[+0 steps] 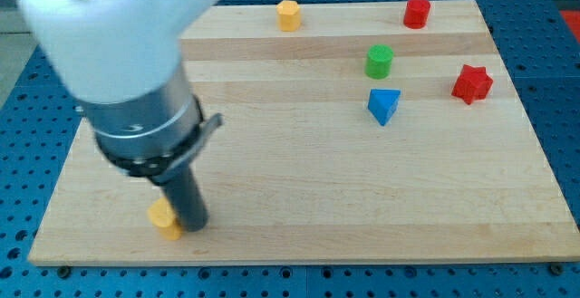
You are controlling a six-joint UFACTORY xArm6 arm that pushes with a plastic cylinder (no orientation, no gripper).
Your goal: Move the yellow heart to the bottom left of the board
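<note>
Camera view shows my tip [192, 225], the lower end of the straight dark rod, down on the pale wooden board [299, 189] near the view's bottom left corner. The rod carries no jaws, so nothing opens, closes or grips; it only stands against what it pushes. Touching the tip on its left side is a small yellow block [164, 217], the yellow heart of the task, though the rod hides part of it and its shape cannot be made out clearly. It lies close to the board's bottom edge, at the bottom left.

Above the rod, the grey collar and the big white arm body [109, 35] fill the view's upper left.

Well apart from the tip, toward the view's right, lie a blue triangular block [382, 105], a green cylinder [379, 61] just above it, and a red star [471, 83] near the right edge. Along the top edge sit a yellow hexagonal block [288, 14] and a red cylinder [417, 12].
</note>
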